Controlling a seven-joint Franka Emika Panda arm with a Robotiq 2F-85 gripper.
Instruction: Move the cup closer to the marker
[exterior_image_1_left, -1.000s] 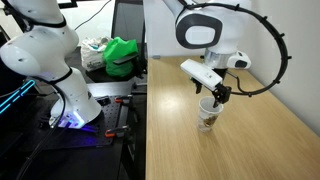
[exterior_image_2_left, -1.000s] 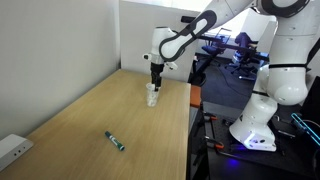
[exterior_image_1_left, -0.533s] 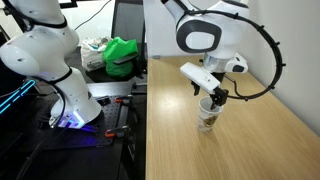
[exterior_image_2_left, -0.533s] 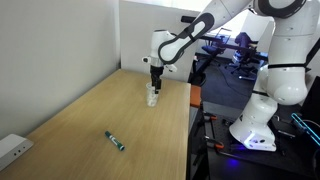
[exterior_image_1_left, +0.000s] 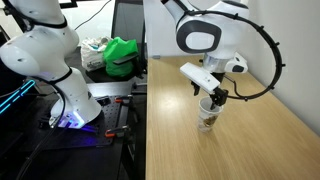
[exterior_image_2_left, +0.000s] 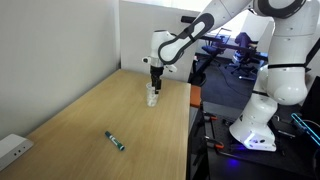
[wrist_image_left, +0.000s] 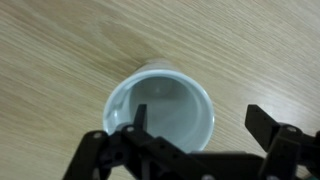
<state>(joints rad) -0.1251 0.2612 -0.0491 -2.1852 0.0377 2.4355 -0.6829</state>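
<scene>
The white paper cup (exterior_image_1_left: 208, 118) stands upright on the wooden table, and also shows in the other exterior view (exterior_image_2_left: 152, 98). In the wrist view I look down into its empty inside (wrist_image_left: 160, 105). My gripper (exterior_image_1_left: 214, 97) (exterior_image_2_left: 153, 86) is right above the cup and open (wrist_image_left: 198, 125). One finger reaches over the cup's mouth and the other stays outside its rim, so the fingers straddle one wall. The dark green-blue marker (exterior_image_2_left: 116, 140) lies flat on the table, well away from the cup, towards the near end.
The wooden table (exterior_image_2_left: 90, 120) stands against a white wall. A white rectangular block (exterior_image_2_left: 12, 150) sits at its near corner. Off the table's edge are the base of my white robot arm (exterior_image_1_left: 50, 60), a green object (exterior_image_1_left: 122, 55) and cables.
</scene>
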